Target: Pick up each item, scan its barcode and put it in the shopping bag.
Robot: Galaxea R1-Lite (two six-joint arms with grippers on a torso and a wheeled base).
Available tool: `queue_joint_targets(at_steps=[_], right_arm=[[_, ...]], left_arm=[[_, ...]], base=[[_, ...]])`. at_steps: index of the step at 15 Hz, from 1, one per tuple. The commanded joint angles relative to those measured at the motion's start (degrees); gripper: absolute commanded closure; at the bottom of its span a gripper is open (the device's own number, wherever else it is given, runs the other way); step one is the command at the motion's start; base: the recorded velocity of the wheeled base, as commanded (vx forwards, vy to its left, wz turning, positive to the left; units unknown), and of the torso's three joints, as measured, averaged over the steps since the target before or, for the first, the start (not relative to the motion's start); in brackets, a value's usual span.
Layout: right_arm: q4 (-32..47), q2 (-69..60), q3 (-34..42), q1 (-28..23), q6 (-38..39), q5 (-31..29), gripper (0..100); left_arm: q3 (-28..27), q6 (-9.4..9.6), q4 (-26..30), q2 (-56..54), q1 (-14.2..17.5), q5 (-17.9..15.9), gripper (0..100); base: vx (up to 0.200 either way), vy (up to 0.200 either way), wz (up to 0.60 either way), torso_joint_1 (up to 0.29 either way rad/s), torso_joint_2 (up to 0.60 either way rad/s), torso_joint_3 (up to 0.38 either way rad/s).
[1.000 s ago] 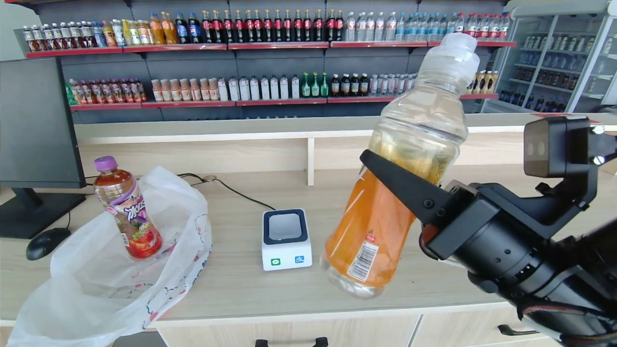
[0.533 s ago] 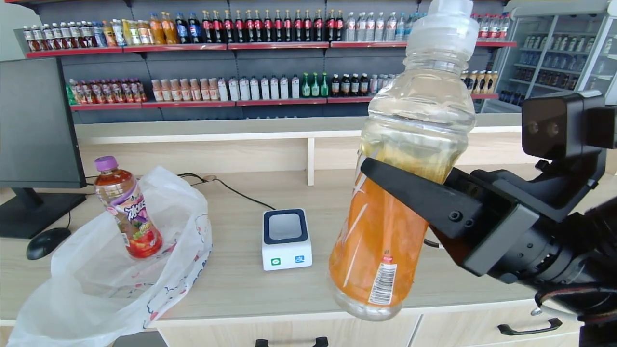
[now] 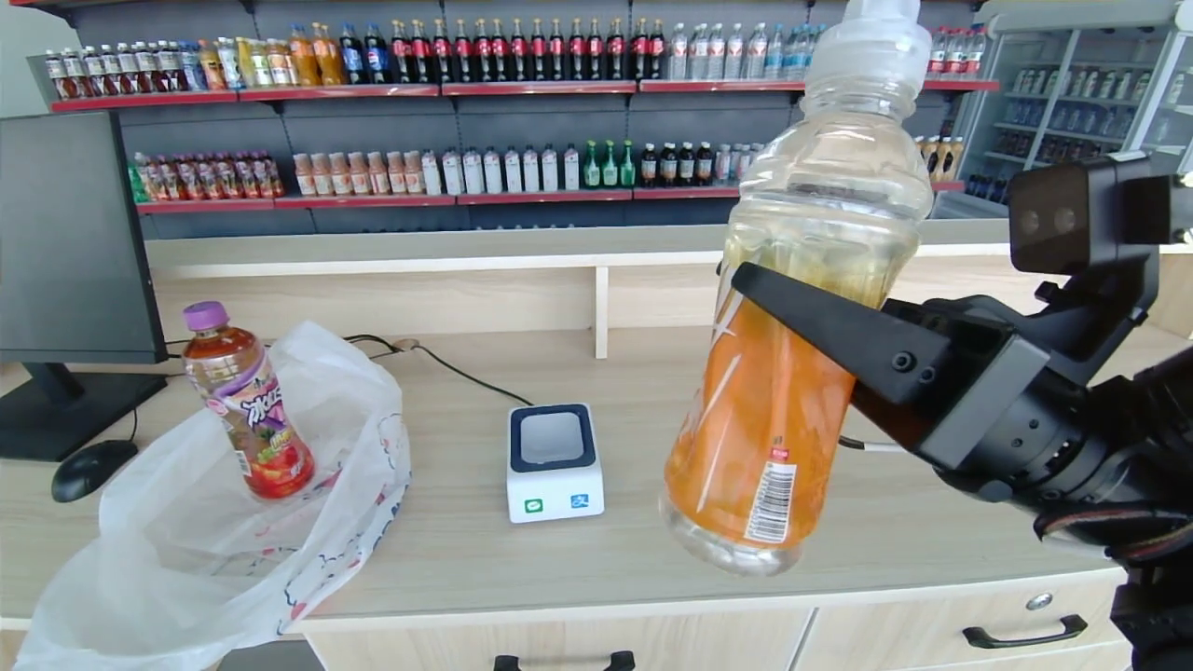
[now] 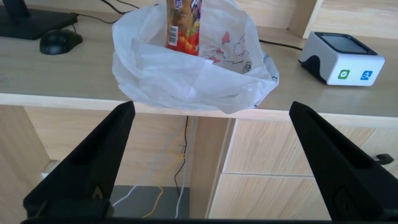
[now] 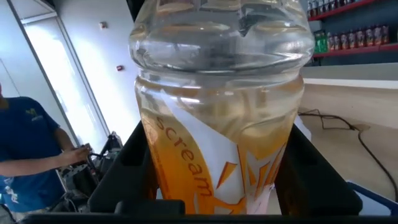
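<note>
Head view, right of centre: the right gripper [image 3: 800, 312] is clamped round the tilted orange drink bottle [image 3: 774, 401] above the counter [image 3: 466, 559], and its barcode [image 3: 772, 503], low on the label, should, I judge, be turned to face the scanner [image 3: 553, 461] at centre, held close and steady.

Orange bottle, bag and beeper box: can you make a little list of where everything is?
orange bottle: tilted, held above the counter, right of the scanner
right tool: shut on the orange bottle
left tool: open, low in front of the shopping bag
shopping bag: open, on the counter's left part
purple-capped bottle: standing in the shopping bag
</note>
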Motion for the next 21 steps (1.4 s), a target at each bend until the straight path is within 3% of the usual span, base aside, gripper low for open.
queue_joint_targets(at_steps=[1,6,10,13,16,17,18,21], right_arm=[[-0.06,0.23,-0.48,-0.66,0.64,-0.14,100],[-0.06,-0.04,-1.80,-0.66,1.78,0.21,100],[-0.06,-0.21,-3.20,-0.75,2.14,9.44,100],[-0.06,0.14,-3.82,-0.75,-0.41,10.49,100],[-0.06,0.05,-3.73,1.45,-0.24,4.08,100],[0.47,-0.65,-3.99,3.73,-0.24,-2.25,100],[5.04,-2.06,-4.08,5.67,-0.50,-9.37,100],[13.57,-4.43,-4.61,7.51,-2.52,-18.07,100]], left_arm=[[0.00,-0.04,-0.01,-0.02,0.00,0.01,0],[0.00,-0.04,-0.01,-0.02,0.00,0.01,0],[0.00,-0.04,-0.01,-0.02,0.00,0.01,0],[0.00,-0.04,-0.01,-0.02,0.00,0.01,0],[0.00,-0.04,-0.01,-0.02,0.00,0.01,0],[0.00,-0.04,-0.01,-0.02,0.00,0.01,0],[0.00,-0.04,-0.01,-0.02,0.00,0.01,0],[0.00,-0.04,-0.01,-0.02,0.00,0.01,0]], base=[[0.000,0.000,0.00,0.000,0.00,0.000],[0.000,0.000,0.00,0.000,0.00,0.000],[0.000,0.000,0.00,0.000,0.00,0.000],[0.000,0.000,0.00,0.000,0.00,0.000],[0.000,0.000,0.00,0.000,0.00,0.000],[0.000,0.000,0.00,0.000,0.00,0.000],[0.000,0.000,0.00,0.000,0.00,0.000],[0.000,0.000,0.00,0.000,0.00,0.000]])
